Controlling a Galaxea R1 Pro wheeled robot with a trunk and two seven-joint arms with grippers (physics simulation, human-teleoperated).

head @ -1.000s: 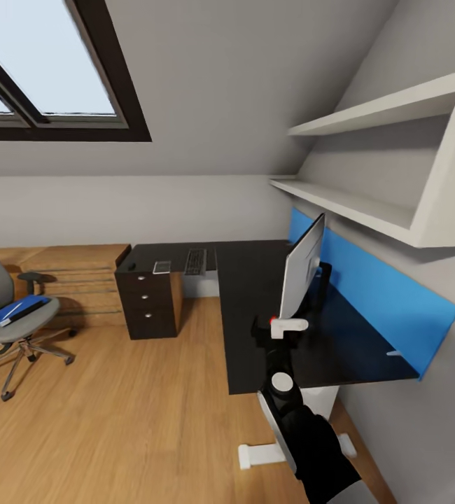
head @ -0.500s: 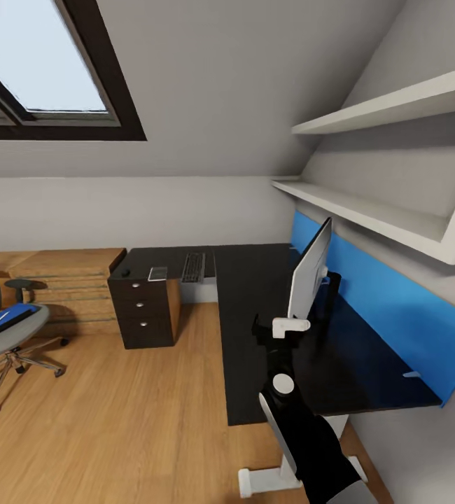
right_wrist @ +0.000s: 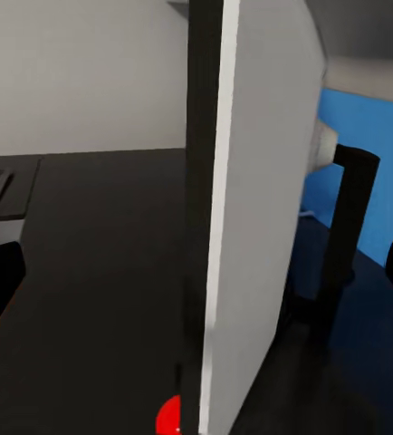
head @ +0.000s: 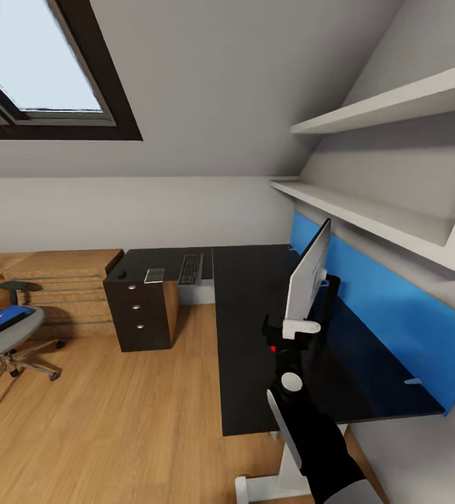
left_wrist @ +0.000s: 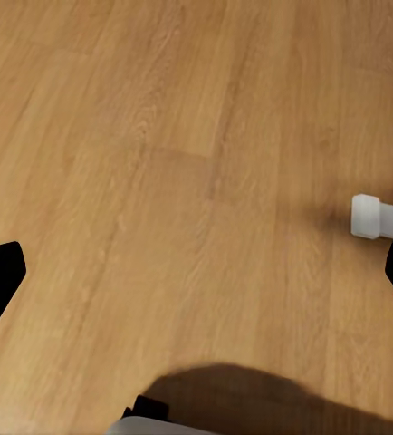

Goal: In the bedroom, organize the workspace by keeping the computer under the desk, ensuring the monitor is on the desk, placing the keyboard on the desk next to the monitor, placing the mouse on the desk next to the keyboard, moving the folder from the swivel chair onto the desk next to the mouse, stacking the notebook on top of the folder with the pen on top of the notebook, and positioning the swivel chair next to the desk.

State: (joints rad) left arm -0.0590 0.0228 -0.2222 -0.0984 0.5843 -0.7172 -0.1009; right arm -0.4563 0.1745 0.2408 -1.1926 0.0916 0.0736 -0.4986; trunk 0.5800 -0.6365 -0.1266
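The monitor [head: 309, 274] stands edge-on near the desk's [head: 248, 350] right edge, the right gripper [head: 292, 330] at its near end with fingers spread around it. Probably best to close gently low on the panel and turn it slowly so the foot stays planted.

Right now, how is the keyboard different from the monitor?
The keyboard lies flat at the desk's far end; the monitor stands upright on a black neck near the blue wall panel. The keyboard looks small and dark; the monitor looks much bigger, with a pale grey back. Both sit on the black desk.
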